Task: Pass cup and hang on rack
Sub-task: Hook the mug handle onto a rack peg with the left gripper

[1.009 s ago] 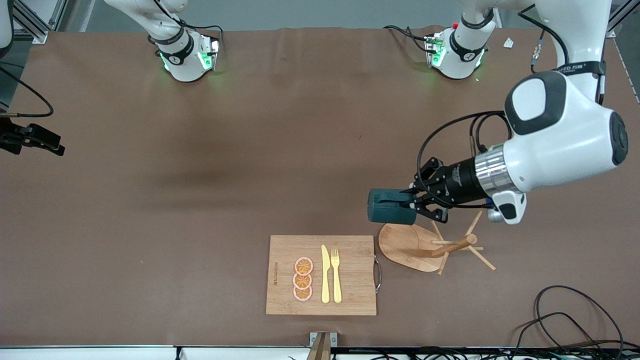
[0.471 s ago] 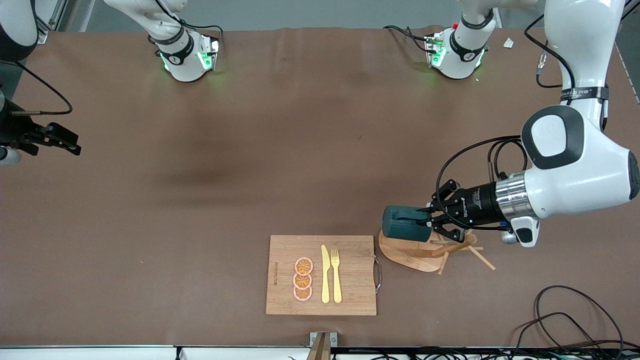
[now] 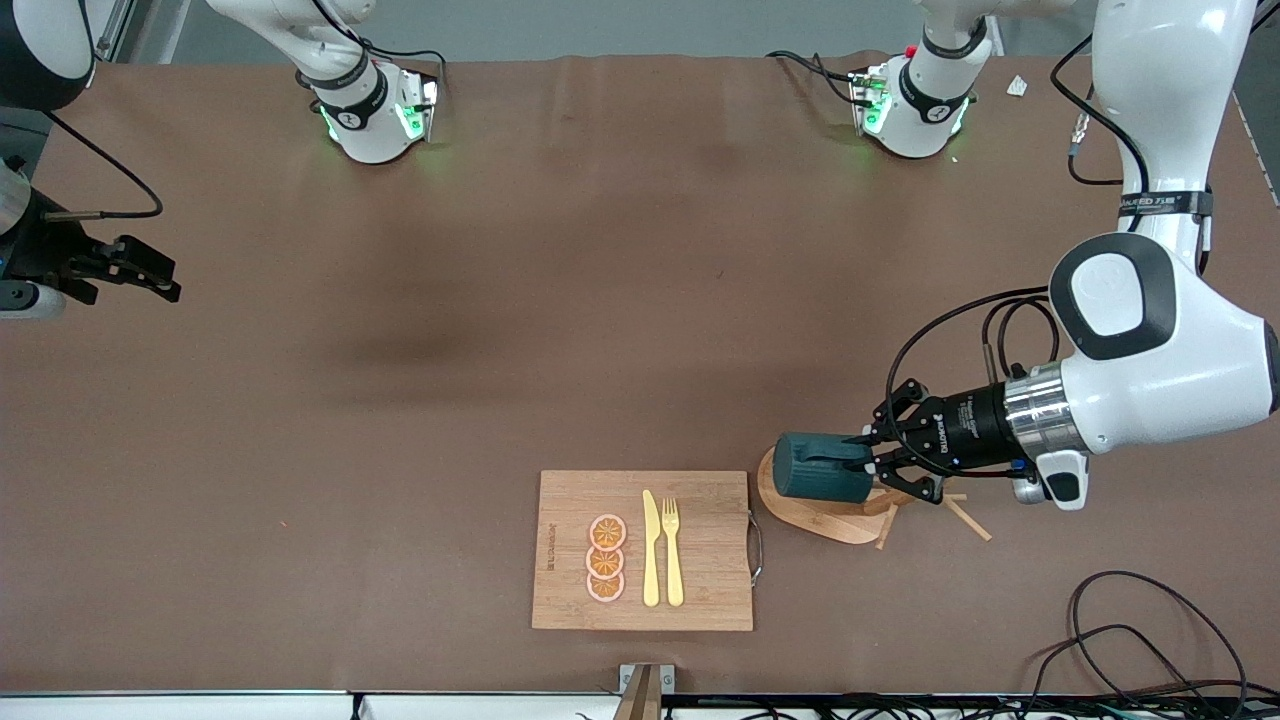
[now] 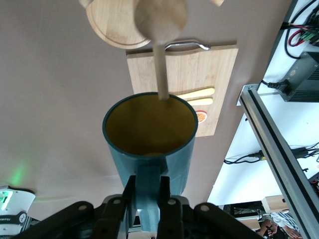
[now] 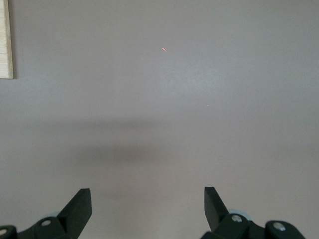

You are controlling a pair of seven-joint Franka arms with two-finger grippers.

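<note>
From the front, your left claw (image 3: 868, 462) holds the cup (image 3: 822, 466) on its side over the rack (image 3: 815, 510), just beside the cutting board (image 3: 700, 560); your right claw (image 3: 150, 268) waits at the right arm's end of the desk (image 3: 500, 300). In your left wrist view the fingers (image 4: 164, 199) pinch the cup's (image 4: 149, 134) handle, a rack peg (image 4: 160, 69) reaching its rim. Your right wrist view shows that claw (image 5: 147, 204) spread wide, empty.
</note>
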